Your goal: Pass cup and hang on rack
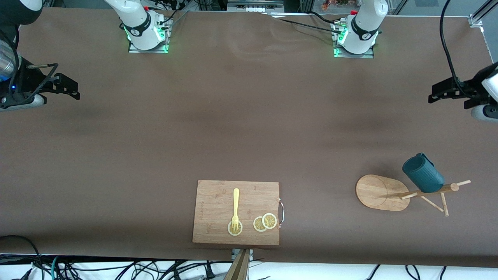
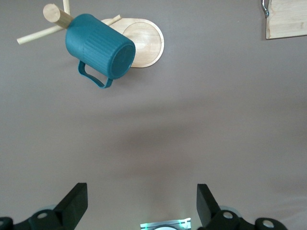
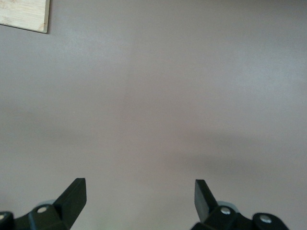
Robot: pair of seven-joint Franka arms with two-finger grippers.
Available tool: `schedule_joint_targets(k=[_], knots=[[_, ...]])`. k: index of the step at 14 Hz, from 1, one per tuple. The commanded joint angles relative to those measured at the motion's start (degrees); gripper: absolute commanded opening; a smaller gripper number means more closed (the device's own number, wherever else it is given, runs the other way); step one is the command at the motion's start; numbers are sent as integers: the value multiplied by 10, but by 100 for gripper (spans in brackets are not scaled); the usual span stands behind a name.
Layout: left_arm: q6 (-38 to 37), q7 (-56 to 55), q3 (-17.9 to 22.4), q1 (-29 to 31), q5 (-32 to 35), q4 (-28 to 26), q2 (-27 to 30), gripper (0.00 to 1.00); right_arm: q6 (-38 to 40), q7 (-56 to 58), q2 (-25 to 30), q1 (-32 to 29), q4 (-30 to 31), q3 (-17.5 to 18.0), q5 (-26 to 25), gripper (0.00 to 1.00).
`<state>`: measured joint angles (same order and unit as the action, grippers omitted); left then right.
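With both the left gripper (image 2: 139, 206) and right gripper (image 3: 139, 203) wide open and empty, beware bumping the rack (image 1: 383, 192) and dislodging the hung cup (image 1: 423, 174).

Wooden cutting board (image 1: 218, 202) with yellow fork (image 1: 235, 208) and three lemon slices (image 1: 265, 222) on brown table (image 1: 233, 116)

A broad surface (image 1: 249, 128) covered in plain brown material carries everything. Toward its front-camera edge, near the middle of its length, lies a rectangular light bamboo cutting board (image 1: 218, 202) with a small metal handle on the side toward the left arm's end. Farther toward the left arm's end stands a light wooden mug tree (image 1: 383, 192) on its flat oval base, well apart from the board. The two arms' bases are bolted along the edge farthest from the front camera.
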<state>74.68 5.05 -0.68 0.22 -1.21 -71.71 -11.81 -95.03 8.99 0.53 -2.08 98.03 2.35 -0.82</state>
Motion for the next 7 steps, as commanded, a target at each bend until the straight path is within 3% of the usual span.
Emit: schedule_joint_targets(k=[1, 7], knots=[[0, -39, -3, 0, 15, -38, 25, 100, 12, -6, 3, -2, -8, 3, 6, 100], [-3, -40, -4, -12, 16, -30, 14, 100, 12, -6, 3, -2, -8, 3, 6, 100]])
